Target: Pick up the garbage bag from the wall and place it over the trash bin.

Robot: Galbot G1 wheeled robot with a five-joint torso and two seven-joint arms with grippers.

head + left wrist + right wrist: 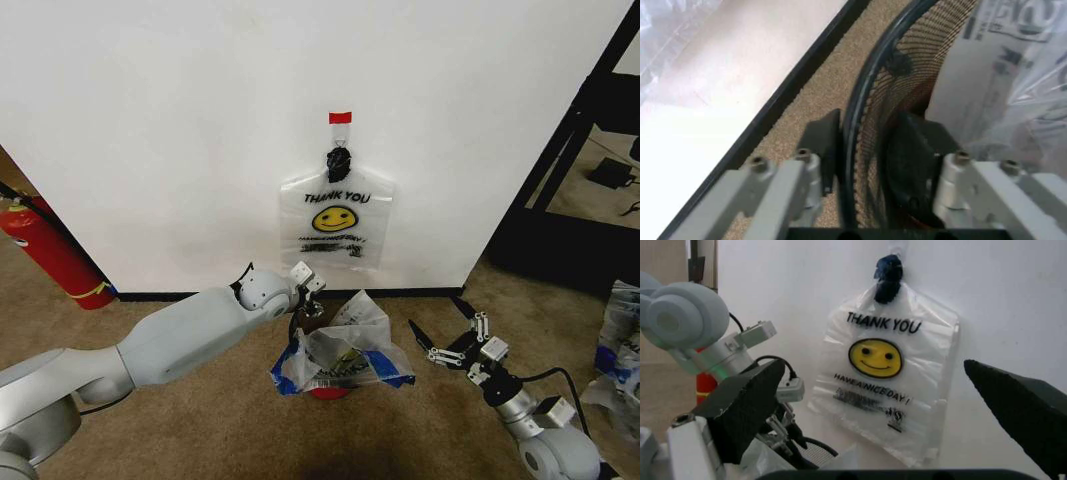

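The garbage bag (337, 222) hangs on its hook (339, 158); the left hand (867, 170), spread astride the trash bin (870, 100) rim, could tip it, while the right hand (447, 330) gapes idle.

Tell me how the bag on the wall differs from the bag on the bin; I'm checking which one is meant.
The wall bag hangs flat from a black hook; the bin bag is crumpled over the trash bin. The wall bag shows a yellow smiley and THANK YOU; the bin bag shows blue patches. The left gripper, open, straddles the bin rim beside the bin bag; nothing touches the wall bag. Both are see-through plastic.
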